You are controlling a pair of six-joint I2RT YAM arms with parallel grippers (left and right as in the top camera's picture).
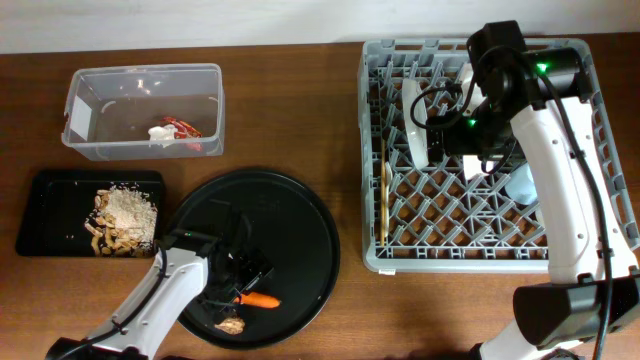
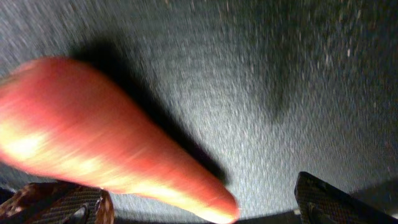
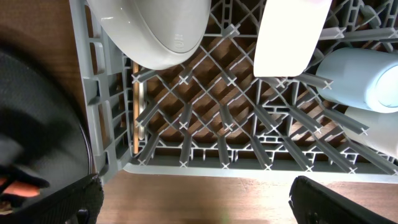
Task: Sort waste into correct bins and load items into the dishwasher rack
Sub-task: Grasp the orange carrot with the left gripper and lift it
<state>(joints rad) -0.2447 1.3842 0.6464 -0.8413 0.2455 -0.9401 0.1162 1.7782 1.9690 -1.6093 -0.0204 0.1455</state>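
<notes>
The orange carrot lies on the large round black tray, with a small brown lump beside it. My left gripper is open with its fingers on either side of the carrot; in the left wrist view the left gripper frames the carrot's tip. My right gripper hangs open and empty over the grey dishwasher rack. In the right wrist view the right gripper is above the rack, which holds a cream bowl, white plate, light-blue cup, white cup and wooden utensil.
A clear tub at the back left holds the red wrapper and white scrap. A shallow black rectangular tray at the left holds beige food scraps. The right arm hides part of the rack.
</notes>
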